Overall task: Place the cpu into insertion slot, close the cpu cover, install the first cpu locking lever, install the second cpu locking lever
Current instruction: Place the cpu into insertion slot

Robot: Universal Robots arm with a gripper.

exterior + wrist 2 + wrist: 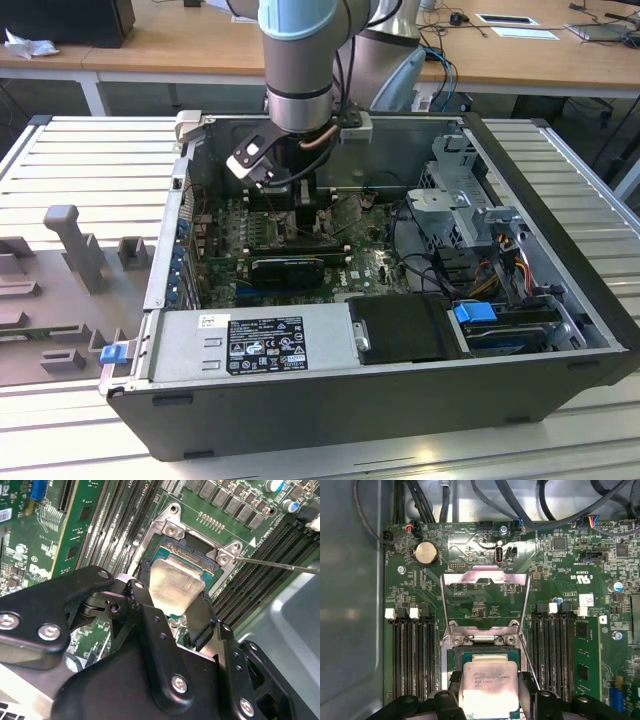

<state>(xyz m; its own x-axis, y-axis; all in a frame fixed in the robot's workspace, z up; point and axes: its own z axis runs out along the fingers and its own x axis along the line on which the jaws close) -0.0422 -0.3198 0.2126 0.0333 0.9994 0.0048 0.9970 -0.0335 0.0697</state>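
Silvery cpu (488,685) gripped btwn gripper (490,695) jaws, seemingly just above insertion slot (482,652).

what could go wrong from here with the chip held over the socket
The cpu, gripped by the pincer, hangs over the insertion slot. Whether it is square to the rim is unclear, so it might land skewed and not seat flat.
The cpu cover is flipped open just beyond the slot, and the pincer might bump it.
The thin locking lever juts out beside the slot and might snag the pincer.
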